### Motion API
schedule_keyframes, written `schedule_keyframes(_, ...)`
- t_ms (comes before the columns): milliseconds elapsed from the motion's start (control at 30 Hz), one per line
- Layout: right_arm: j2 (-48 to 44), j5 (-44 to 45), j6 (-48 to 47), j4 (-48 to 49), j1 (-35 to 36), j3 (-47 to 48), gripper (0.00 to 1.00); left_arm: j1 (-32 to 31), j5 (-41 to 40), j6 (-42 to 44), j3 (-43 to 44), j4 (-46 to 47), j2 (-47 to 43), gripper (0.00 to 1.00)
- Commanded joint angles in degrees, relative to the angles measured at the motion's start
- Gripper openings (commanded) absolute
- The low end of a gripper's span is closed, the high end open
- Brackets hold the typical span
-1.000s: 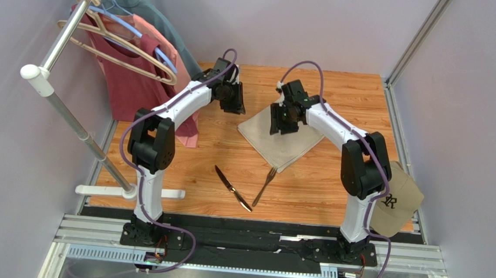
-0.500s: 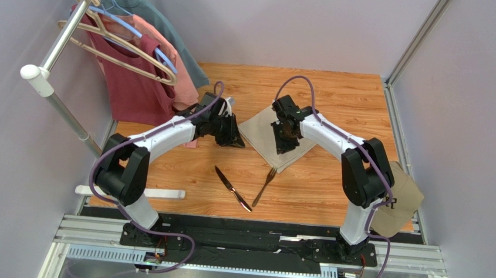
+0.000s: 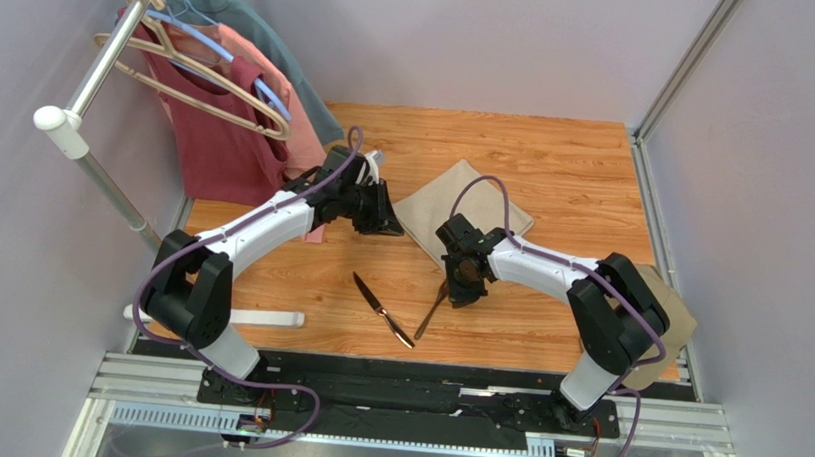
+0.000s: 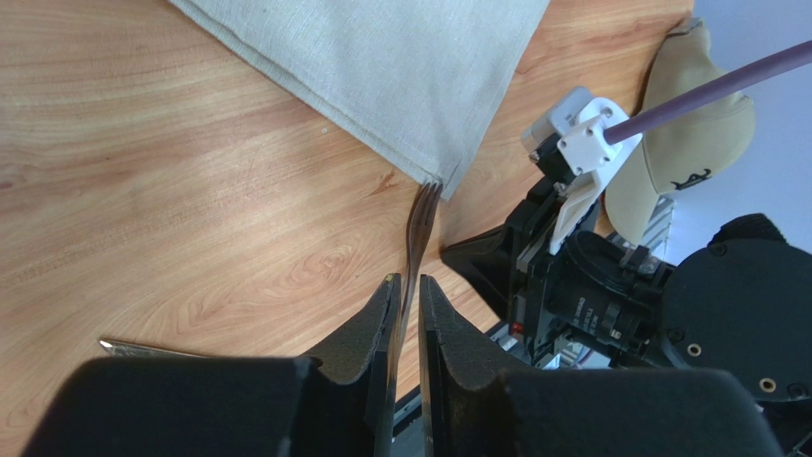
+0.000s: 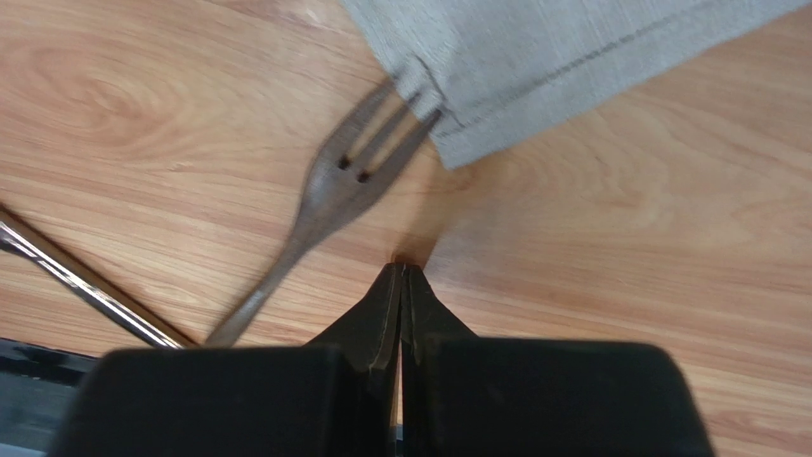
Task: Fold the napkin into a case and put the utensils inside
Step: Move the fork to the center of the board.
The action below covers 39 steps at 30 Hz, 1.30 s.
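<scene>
One plain beige-tan cloth napkin (image 3: pixel 429 211) lies flat, turned corner-on, at the middle of a wooden table (image 3: pixel 567 164). The tines of a slim dark metal fork (image 3: pixel 430 314) touch its near corner. A slim dark metal knife (image 3: pixel 381 310) lies just left of the fork, the two forming a V. The right gripper (image 5: pixel 400 268) is closed tight on nothing, tips down at the wood beside the tines. The left gripper (image 4: pixel 405 281), by the napkin's left corner, shows a thin gap with nothing in it.
</scene>
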Motion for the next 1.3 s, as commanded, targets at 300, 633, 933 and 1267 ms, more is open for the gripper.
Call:
schedule_keyframes(300,10.8,-2.2,0.9,7.1,5.0,17.0,0.0,1.9,-5.2,2.5,3.0,-3.6,-7.7,0.24)
schedule_keyframes(633,8.7,3.6,-17.6,4.8,-2.9,22.6,0.13,3.5,-4.6,0.8,7.1,-2.8,1.6,0.39)
schedule_keyframes(933,11.2,-3.0,-12.9,2.7,-2.5,22.8,0.0,3.8,-3.6,-0.9,10.2,0.0,5.5,0.36)
schedule_keyframes(1267,8.9,-3.7,-6.1,9.8,4.8,10.8,0.0,4.9,-4.0,0.0,7.7,-0.7,3.1,0.35)
